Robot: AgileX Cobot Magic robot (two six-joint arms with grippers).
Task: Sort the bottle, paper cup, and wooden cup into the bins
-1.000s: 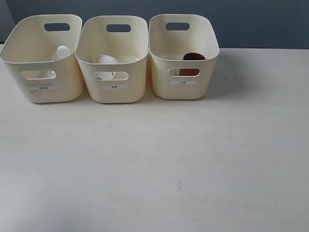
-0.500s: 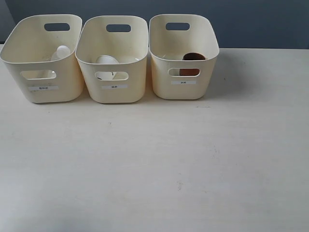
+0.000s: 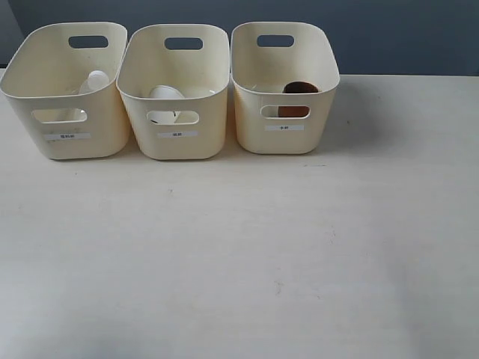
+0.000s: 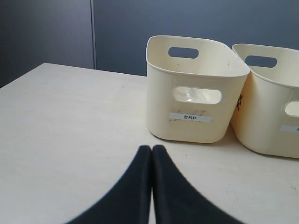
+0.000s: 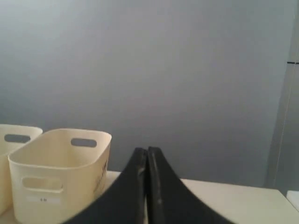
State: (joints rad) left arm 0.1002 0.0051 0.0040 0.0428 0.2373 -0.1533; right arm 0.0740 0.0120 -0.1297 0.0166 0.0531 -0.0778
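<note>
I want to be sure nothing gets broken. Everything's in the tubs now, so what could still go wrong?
Not much, but two things. The three bins stand close side by side, so a bump to one would likely shove its neighbour. The left gripper sits low with its fingers closed, pointing toward the left bin; moving forward could push it. The bottle, paper cup and wooden cup look settled inside.
</note>
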